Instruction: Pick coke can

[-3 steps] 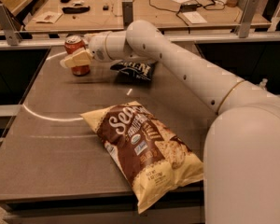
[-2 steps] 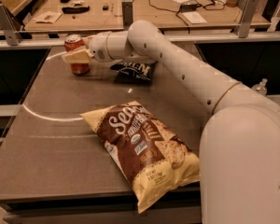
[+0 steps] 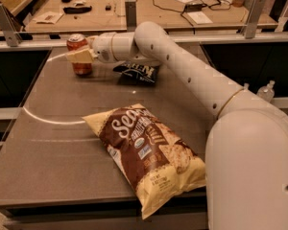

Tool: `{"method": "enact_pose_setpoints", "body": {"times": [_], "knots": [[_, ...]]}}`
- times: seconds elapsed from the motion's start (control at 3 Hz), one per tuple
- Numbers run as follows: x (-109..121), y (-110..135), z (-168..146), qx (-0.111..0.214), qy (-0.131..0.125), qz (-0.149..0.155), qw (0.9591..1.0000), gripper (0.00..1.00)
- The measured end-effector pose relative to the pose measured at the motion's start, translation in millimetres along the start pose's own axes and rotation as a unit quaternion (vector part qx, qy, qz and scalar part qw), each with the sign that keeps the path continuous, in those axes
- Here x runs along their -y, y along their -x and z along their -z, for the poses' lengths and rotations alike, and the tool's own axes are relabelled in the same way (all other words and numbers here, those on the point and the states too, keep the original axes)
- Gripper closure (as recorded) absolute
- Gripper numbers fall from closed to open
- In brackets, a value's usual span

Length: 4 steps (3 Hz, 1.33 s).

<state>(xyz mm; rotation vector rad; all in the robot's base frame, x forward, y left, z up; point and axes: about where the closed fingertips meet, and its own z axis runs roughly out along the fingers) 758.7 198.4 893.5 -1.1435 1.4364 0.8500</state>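
Note:
The coke can (image 3: 79,69), red with a silver top, stands upright at the far left of the grey table (image 3: 48,147). My gripper (image 3: 79,56) reaches in from the right at mid-can height, and one pale finger (image 3: 77,56) crosses the front of the can. The fingers look closed around the can; the other finger is hidden behind it. The can's base is at or just above the table surface.
A dark blue snack bag (image 3: 137,72) lies just right of the can, under my arm (image 3: 182,66). A large brown chip bag (image 3: 151,155) lies in the middle front of the table. A railing and a workbench with cables run behind the table.
The can and the gripper have hardly moved. The bags have not moved.

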Motion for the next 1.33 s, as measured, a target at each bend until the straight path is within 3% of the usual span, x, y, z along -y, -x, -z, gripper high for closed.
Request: {"method": "enact_pose_setpoints", "body": {"times": [0.33,1.0,1.33], "knots": [[-4.3,15.8,18.4,0.005,0.001,-0.008,1.0,1.0],[-35.3,57.0,73.4,-0.016,0.036,-0.007,0.9992,1.0],[-35.9,57.4,74.0,-0.016,0.036,-0.007,0.9992,1.0]]}}
